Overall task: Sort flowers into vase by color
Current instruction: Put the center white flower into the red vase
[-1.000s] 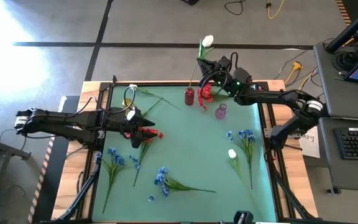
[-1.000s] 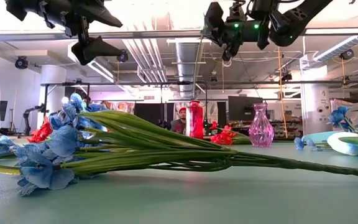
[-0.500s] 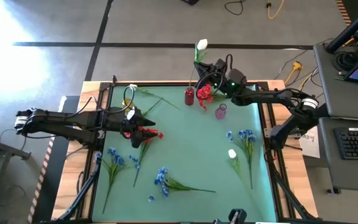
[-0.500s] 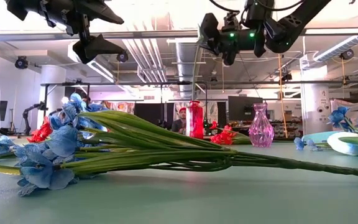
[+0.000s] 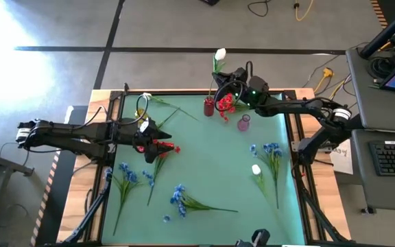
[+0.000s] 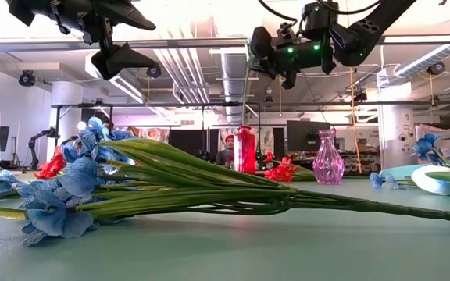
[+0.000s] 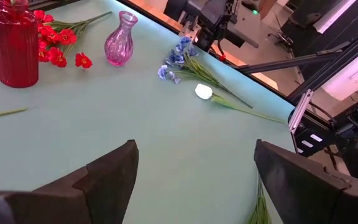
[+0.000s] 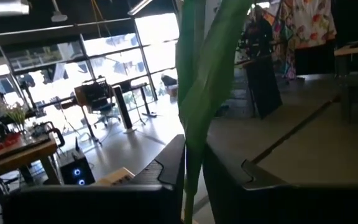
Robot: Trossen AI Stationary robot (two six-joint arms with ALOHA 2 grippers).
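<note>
My right gripper (image 5: 229,77) clamped on green stem of white tulip-like flower (image 5: 219,53), above ribbed red glass vase (image 5: 209,106). Left gripper (image 5: 162,128) fingers apart, hovering over red blooms (image 5: 163,145). Risk: white bloom landing in red vase, colours mixed.

Red vase (image 7: 12,42), pink vase (image 7: 119,41), teal-green table (image 5: 211,165), blue flowers (image 5: 179,195), white bud (image 5: 219,53)

Table (image 5: 211,158), green top: red vase (image 5: 209,106) and pink vase (image 5: 243,123) standing; red, blue and white flowers (image 5: 184,201) lying scattered.
</note>
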